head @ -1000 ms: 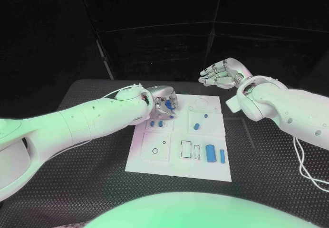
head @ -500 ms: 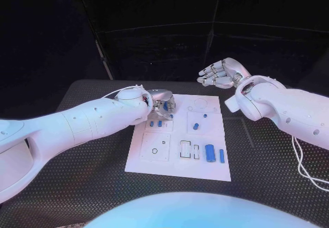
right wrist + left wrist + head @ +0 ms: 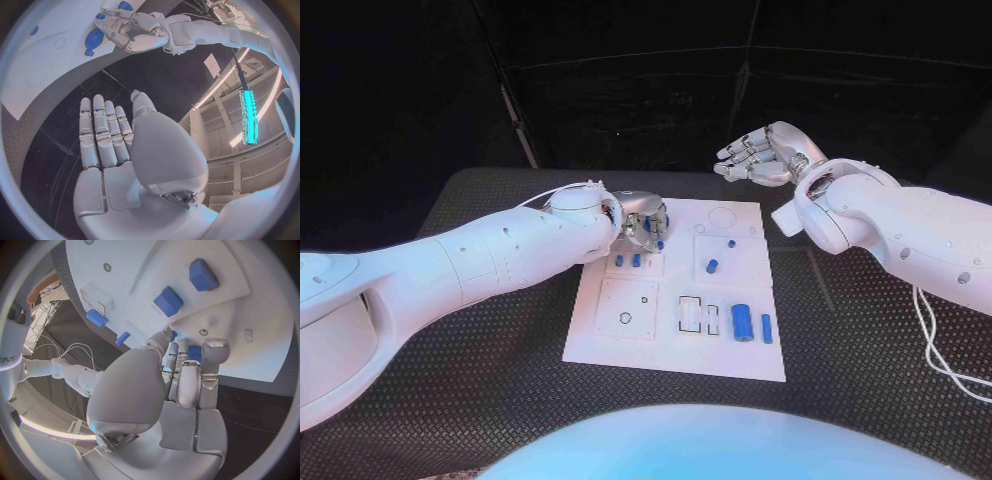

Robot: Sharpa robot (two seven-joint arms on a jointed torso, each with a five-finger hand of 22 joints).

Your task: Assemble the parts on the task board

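Parts (image 3: pixel 741 321) lie scattered on the board (image 3: pixel 678 355) mid-table; one blue part (image 3: pixel 648 227) is pinched by the left hand (image 3: pixel 640 219) at the board's far left corner. Seating it is judged the current step, calling for careful lowering. The right hand (image 3: pixel 764 152) is held spread, empty, above the far edge.

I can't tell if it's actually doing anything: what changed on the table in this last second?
Little. The left hand at the board's far left corner closed further around a blue part, which shows less now. The right hand stayed raised beyond the board, holding nothing. The other blue parts did not move.
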